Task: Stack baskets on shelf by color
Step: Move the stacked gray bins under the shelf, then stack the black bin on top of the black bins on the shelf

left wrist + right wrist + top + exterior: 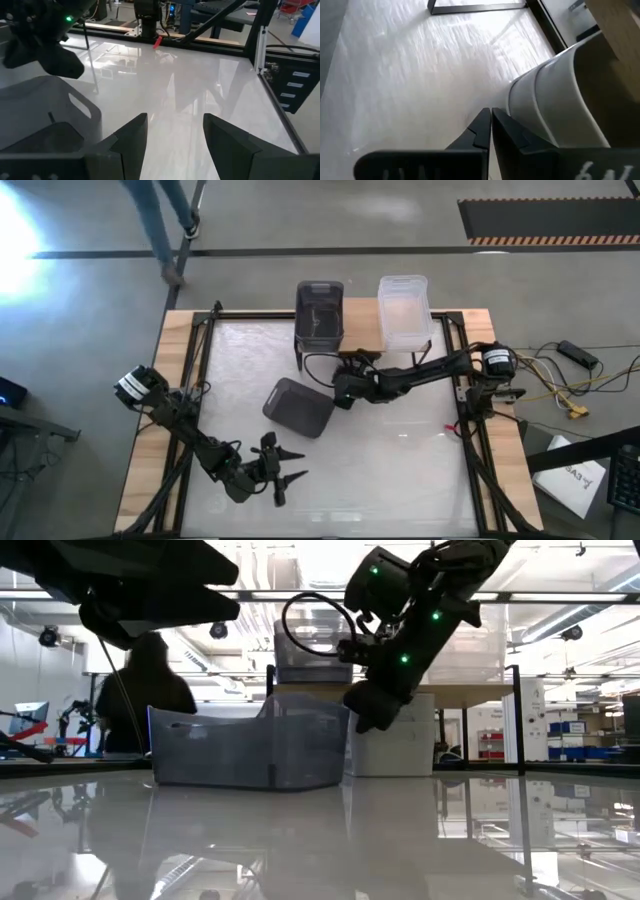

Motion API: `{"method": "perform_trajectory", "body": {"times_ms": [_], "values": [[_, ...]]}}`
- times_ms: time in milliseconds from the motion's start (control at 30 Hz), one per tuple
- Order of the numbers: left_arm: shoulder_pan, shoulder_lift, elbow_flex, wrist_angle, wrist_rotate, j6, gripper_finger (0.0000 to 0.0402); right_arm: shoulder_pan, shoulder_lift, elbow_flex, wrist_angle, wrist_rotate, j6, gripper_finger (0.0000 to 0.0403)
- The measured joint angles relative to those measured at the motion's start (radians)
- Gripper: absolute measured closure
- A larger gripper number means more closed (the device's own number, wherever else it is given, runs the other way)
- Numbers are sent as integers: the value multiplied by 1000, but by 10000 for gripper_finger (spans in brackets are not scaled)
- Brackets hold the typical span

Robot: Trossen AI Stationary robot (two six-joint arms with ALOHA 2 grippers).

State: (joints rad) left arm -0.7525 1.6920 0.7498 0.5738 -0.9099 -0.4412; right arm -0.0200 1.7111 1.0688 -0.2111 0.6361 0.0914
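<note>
The shelf (362, 328) stands at the table's far edge. A dark grey basket (320, 310) and a clear basket (404, 310) sit on its top board. A light grey basket (400, 745) rests on the table under the board and shows beside my right fingers (555, 100). Another dark grey basket (298, 406) sits flat on the table in the middle (250, 745). My right gripper (345, 392) hovers just right of it, shut, with nothing between its fingers (490, 125). My left gripper (282, 475) waits open near the near edge, with that dark basket (45, 115) ahead of it.
Black frame rails (470, 440) run along the table's left and right sides. Cables (560, 375) lie off the right edge. A person (145, 690) stands beyond the far left corner. Bare white table (400, 470) spreads across the near right part.
</note>
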Motion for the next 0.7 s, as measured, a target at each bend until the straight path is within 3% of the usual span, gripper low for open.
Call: {"method": "perform_trajectory", "body": {"times_ms": [233,367,500,700], "values": [[-16,-22,16,-25,24,16,224,121,-6,4,-10,-8,32,394],[-42,-108,29,-169,24,26,224,250,-18,4,-38,-7,80,394],[-46,-256,54,-516,14,-154,224,402,-27,4,-68,-4,187,394],[23,-456,51,-1222,4,-671,224,650,-27,4,-71,93,352,394]]}}
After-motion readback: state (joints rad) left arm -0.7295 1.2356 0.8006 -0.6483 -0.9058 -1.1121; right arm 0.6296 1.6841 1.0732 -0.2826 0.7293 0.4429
